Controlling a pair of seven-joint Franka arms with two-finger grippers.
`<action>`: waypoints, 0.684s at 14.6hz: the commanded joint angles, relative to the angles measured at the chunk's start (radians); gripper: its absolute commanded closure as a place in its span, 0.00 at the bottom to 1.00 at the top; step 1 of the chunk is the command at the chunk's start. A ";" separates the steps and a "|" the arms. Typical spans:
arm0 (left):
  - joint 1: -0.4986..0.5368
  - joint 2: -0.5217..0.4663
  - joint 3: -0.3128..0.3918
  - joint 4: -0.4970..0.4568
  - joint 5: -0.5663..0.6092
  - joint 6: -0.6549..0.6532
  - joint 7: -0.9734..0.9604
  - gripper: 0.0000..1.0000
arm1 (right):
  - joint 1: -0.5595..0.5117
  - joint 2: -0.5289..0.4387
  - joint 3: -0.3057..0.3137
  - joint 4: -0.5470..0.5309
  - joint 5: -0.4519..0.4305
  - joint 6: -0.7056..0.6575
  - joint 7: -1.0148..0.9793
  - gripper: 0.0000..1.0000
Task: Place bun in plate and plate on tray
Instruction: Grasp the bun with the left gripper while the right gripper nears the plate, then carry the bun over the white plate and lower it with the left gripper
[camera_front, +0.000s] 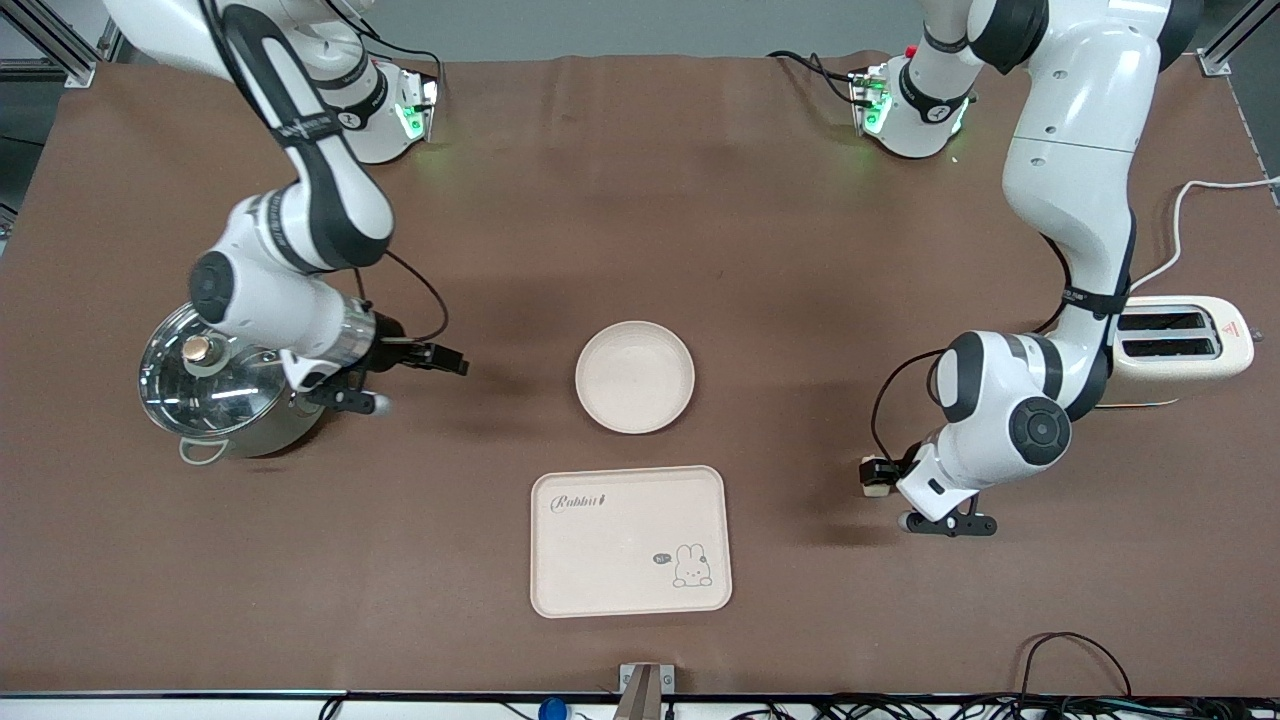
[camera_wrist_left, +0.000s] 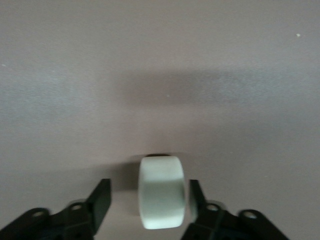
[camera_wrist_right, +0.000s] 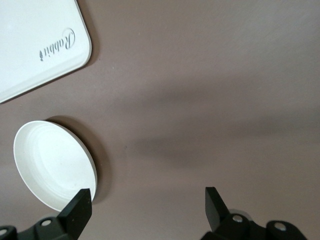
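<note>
The bun (camera_front: 878, 478) lies on the brown table toward the left arm's end, about level with the tray. In the left wrist view the bun (camera_wrist_left: 161, 192) sits between the fingers of my left gripper (camera_wrist_left: 149, 187), which is low over it (camera_front: 876, 472). The jaws are open: one finger touches the bun, the other stands apart. The plate (camera_front: 634, 377) is at mid-table and holds nothing; it also shows in the right wrist view (camera_wrist_right: 52, 167). The tray (camera_front: 628, 540) lies nearer the front camera than the plate, also bare (camera_wrist_right: 35, 45). My right gripper (camera_front: 455, 362) is open and holds nothing (camera_wrist_right: 147, 196), between the pot and the plate.
A steel pot with a glass lid (camera_front: 215, 385) stands toward the right arm's end, under the right arm's wrist. A cream toaster (camera_front: 1180, 345) stands toward the left arm's end, beside the left arm. Cables run along the table's front edge.
</note>
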 joint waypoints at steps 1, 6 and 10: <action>0.001 0.011 -0.012 0.019 -0.056 0.006 0.005 0.60 | 0.076 0.038 -0.006 -0.012 0.052 0.097 0.071 0.00; 0.005 -0.005 -0.061 0.018 -0.062 0.020 -0.001 1.00 | 0.218 0.154 -0.006 -0.009 0.125 0.324 0.141 0.00; 0.002 -0.085 -0.182 0.047 -0.064 -0.051 -0.299 1.00 | 0.294 0.197 -0.006 0.017 0.193 0.380 0.141 0.00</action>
